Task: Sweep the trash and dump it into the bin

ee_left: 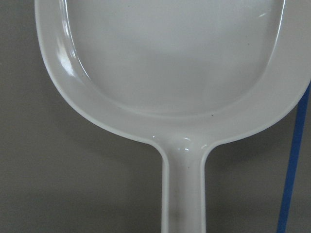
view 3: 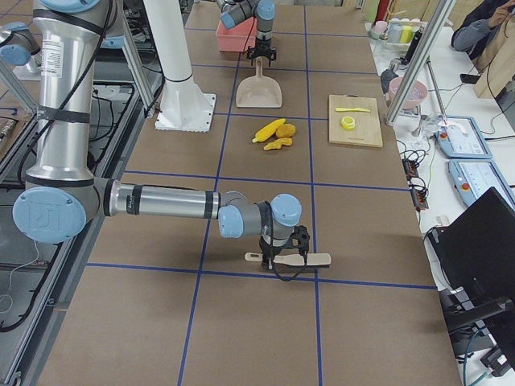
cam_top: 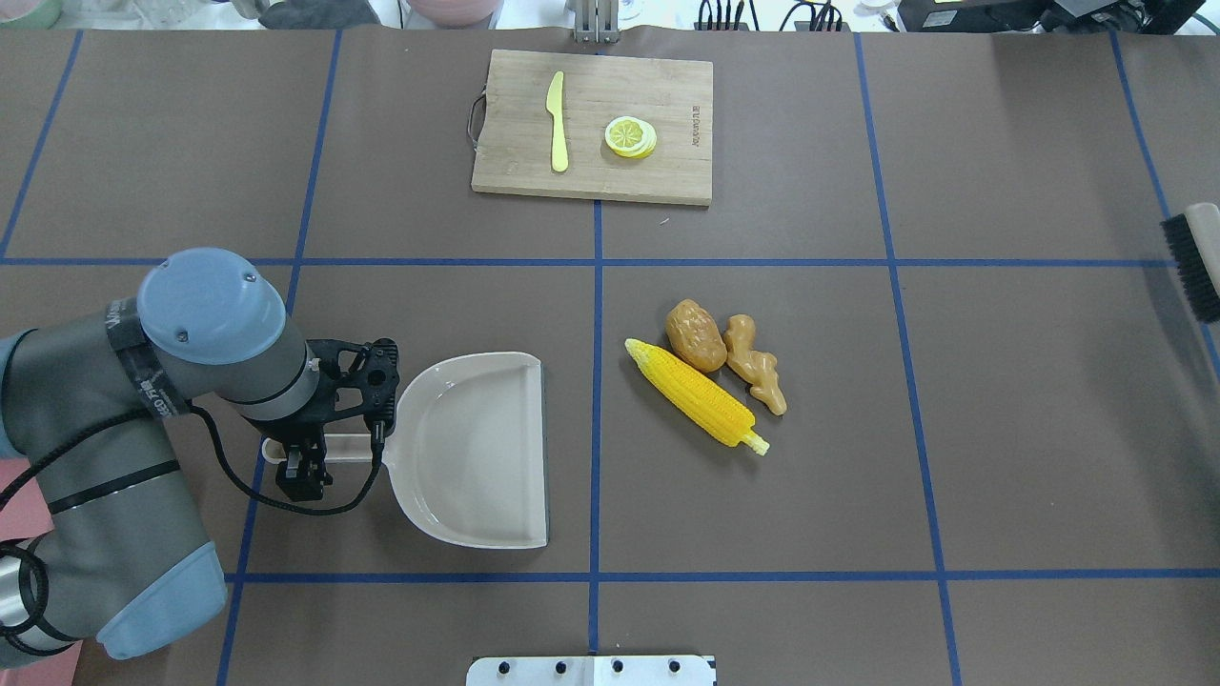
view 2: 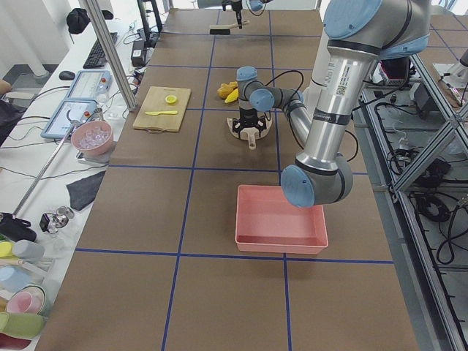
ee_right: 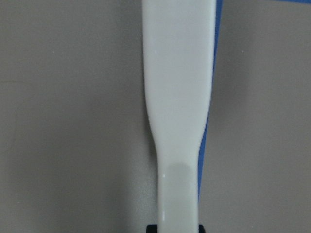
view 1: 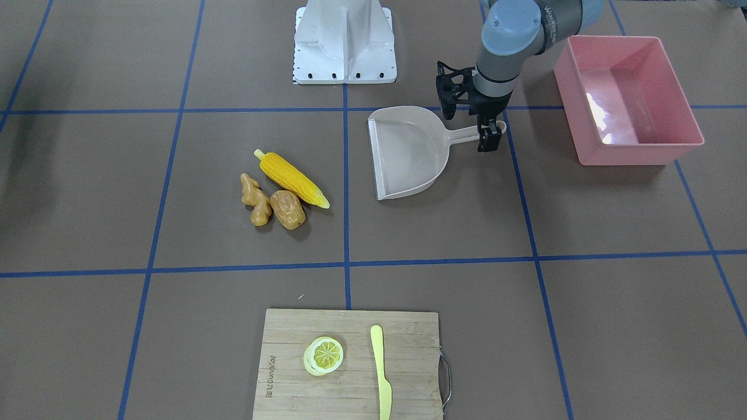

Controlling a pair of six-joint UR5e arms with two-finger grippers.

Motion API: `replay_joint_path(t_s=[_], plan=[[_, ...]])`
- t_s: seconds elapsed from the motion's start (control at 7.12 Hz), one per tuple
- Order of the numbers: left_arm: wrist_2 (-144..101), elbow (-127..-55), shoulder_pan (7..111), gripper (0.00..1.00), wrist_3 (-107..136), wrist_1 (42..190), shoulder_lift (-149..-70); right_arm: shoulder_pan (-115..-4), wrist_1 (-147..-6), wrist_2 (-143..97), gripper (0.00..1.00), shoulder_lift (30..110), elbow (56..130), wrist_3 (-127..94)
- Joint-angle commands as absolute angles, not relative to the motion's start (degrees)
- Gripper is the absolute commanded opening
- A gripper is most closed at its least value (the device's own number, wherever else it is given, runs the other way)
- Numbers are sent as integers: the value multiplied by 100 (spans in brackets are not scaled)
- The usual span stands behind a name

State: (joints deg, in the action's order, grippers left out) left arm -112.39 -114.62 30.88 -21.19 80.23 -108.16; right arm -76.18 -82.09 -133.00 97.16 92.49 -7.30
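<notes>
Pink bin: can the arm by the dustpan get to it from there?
Probably yes. The left gripper sits at the dustpan handle, and the pink bin stands close beside it on that arm's side, with nothing standing between them.

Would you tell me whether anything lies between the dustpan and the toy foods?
Nothing visible does: only bare table and a blue tape line separate the dustpan from the corn cob, potato and ginger.

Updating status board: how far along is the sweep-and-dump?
Done: nothing; corn, ginger and potato lie loose on the table, bin empty. In hand: left jaws at the dustpan handle, right jaws at the brush, grip unclear. Left: sweep, dump.
</notes>
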Motion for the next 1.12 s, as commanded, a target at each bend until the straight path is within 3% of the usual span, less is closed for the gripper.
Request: replay_joint_path(t_s=[0.0,0.56,0.7,0.84,0.98], plan=[[-11241,-11295,3059,98,-2144,8086,-10828,-7909,-8446,-13289,0,9677,9473,-343],[-11232,-10856,3015,98,-2153,8383,-10890,-8235,-9473,-13342,0,9274,9930,-325],[-11232,-10846,3015,90,-2153,8393,-10907,-8235,-9535,-13368,0,9299,10123,-325],[-11241,-10881,3015,48,-2145,8394,-10907,-8235,-9545,-13386,0,9351,10299,-308],[-11259,-10950,3023,16,-2153,8394,-10899,-8183,-9615,-13394,0,9360,10492,-316]])
